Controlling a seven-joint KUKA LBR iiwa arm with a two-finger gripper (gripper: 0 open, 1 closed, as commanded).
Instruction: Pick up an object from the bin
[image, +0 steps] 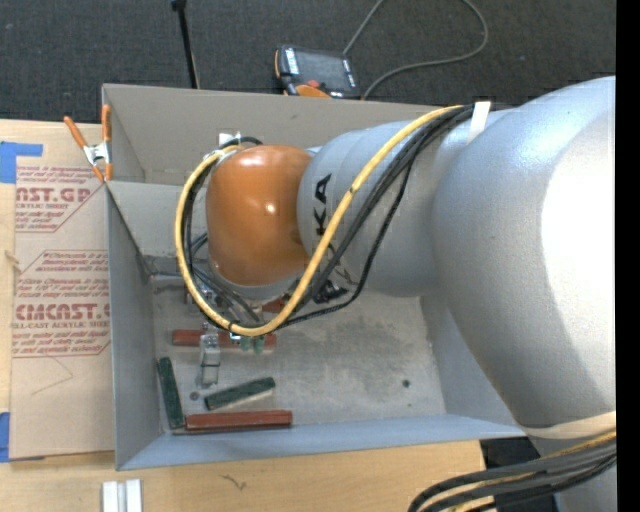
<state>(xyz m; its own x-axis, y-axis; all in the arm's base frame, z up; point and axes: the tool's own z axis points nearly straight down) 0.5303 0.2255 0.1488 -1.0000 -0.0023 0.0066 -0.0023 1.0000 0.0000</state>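
Observation:
My gripper (209, 366) reaches down from under the orange wrist cover into the bin's front left part. Just left of it lies a short red-brown piece (184, 338), partly hidden by the gripper. Slightly in front and to the right of the gripper, a dark green bar (240, 393) lies flat at a slight slant. In front of that, a longer red-brown bar (238, 420) runs along the bin's front wall. Another dark green bar (168, 392) lies lengthwise by the left wall.
The arm and its orange cover with looped cables hang over the bin's middle and back and hide what is below them. A stretch of bare grey floor shows at the front right.

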